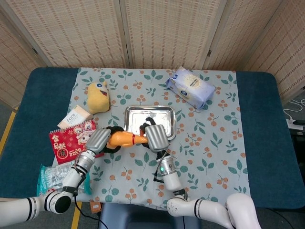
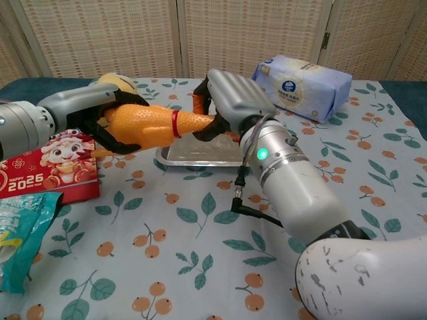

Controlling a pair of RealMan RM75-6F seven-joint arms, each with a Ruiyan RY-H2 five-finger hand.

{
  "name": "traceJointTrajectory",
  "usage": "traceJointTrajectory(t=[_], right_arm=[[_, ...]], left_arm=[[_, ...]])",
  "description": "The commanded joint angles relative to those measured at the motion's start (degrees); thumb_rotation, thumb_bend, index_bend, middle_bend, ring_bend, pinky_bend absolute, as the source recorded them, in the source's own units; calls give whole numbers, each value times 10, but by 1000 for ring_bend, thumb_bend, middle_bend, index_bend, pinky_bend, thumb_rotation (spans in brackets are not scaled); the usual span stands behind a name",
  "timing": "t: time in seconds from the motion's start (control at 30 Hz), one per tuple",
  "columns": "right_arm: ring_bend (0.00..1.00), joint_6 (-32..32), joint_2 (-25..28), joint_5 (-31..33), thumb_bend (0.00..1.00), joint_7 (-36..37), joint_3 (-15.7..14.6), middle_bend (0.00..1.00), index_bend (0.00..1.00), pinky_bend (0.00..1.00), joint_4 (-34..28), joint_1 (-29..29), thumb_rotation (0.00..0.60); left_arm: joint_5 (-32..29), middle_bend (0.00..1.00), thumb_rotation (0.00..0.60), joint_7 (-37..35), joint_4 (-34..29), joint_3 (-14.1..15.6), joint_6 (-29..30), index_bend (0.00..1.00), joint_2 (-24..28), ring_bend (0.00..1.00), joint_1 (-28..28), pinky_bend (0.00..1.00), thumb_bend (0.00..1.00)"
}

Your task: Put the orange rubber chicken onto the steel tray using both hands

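Note:
The orange rubber chicken [image 1: 123, 138] [image 2: 150, 125] with a red neck band hangs in the air just in front of the steel tray [image 1: 149, 116] [image 2: 200, 154]. My left hand [image 1: 100, 140] [image 2: 90, 107] grips its fat body. My right hand [image 1: 156, 138] [image 2: 230, 103] grips its neck and head end, which is mostly hidden under the palm. The chicken lies roughly level, body toward the left, above the tray's near left corner. The tray itself holds nothing.
A yellow plush toy [image 1: 97, 96] sits back left, a blue tissue pack [image 1: 191, 87] [image 2: 303, 78] back right. A red 2026 booklet [image 1: 69, 139] [image 2: 45, 167], a small box [image 1: 75, 117] and a green-blue packet [image 1: 57, 177] [image 2: 17, 230] lie at the left.

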Motion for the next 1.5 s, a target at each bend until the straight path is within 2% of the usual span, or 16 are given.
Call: traceJointTrajectory(t=[0.03, 0.23, 0.3, 0.33, 0.37, 0.4, 0.43, 0.47, 0.5, 0.57, 0.63, 0.73, 1.0, 1.3, 1.5], right_arm=[[707, 0, 2, 1, 323, -2, -1, 567, 860, 917, -3, -1, 600], [707, 0, 5, 3, 323, -3, -2, 567, 859, 916, -8, -3, 600], [707, -2, 6, 4, 323, -3, -3, 567, 859, 916, -11, -3, 600], [707, -1, 7, 4, 323, -4, -3, 567, 859, 916, -12, -4, 600], [707, -1, 8, 4, 323, -4, -3, 568, 859, 917, -13, -4, 600], [707, 0, 9, 4, 323, -4, -4, 568, 859, 917, -15, -5, 600], [707, 1, 9, 3, 323, -5, -5, 567, 859, 917, -16, -5, 600], [707, 1, 10, 3, 323, -5, -5, 567, 859, 917, -18, -6, 600], [707, 2, 11, 4, 323, -6, -6, 568, 859, 917, -20, -6, 600], [707, 2, 12, 5, 323, -9, -6, 568, 859, 917, -23, -8, 600], [707, 2, 13, 6, 323, -12, -7, 568, 859, 917, -25, -8, 600], [707, 0, 14, 7, 323, -14, -8, 569, 859, 917, -27, -9, 600], [707, -3, 14, 9, 325, -14, -12, 571, 859, 917, -24, -10, 600], [707, 1, 15, 7, 325, -14, -11, 571, 860, 917, -25, -9, 600], [708, -1, 16, 9, 326, -14, -12, 571, 862, 917, -25, -10, 600]], left_arm=[[1, 842, 600, 9, 3, -2, 15, 850, -6, 776, 2, 889, 771], [11, 880, 600, 28, 1, 4, 30, 878, -6, 819, 3, 922, 781], [9, 876, 600, 28, -3, 3, 32, 877, -3, 815, 5, 916, 735], [12, 842, 600, 26, -4, 3, 36, 832, -4, 782, 7, 881, 677], [15, 788, 600, 31, -5, 9, 31, 754, 1, 735, 6, 835, 632], [16, 625, 600, 33, -10, 14, 19, 546, 9, 603, 4, 721, 557], [15, 503, 600, 29, -14, 14, 11, 404, 14, 505, 3, 641, 521], [13, 324, 600, 23, -19, 14, 4, 224, 19, 355, 2, 531, 487], [12, 185, 600, 14, -23, 12, -4, 108, 24, 224, 1, 439, 463], [9, 41, 600, 2, -26, 11, -17, 15, 32, 59, 0, 293, 434], [8, 0, 600, -7, -25, 10, -26, 0, 37, 3, -1, 181, 408], [1, 0, 600, -22, -28, 9, -42, 0, 46, 0, -2, 73, 351], [-13, 0, 600, -106, -56, -9, -97, 0, 85, 0, -4, 48, 332], [-11, 0, 600, -104, -62, 2, -120, 0, 104, 0, -15, 40, 316], [-11, 0, 600, -147, -70, -6, -134, 0, 111, 0, -13, 33, 322]])
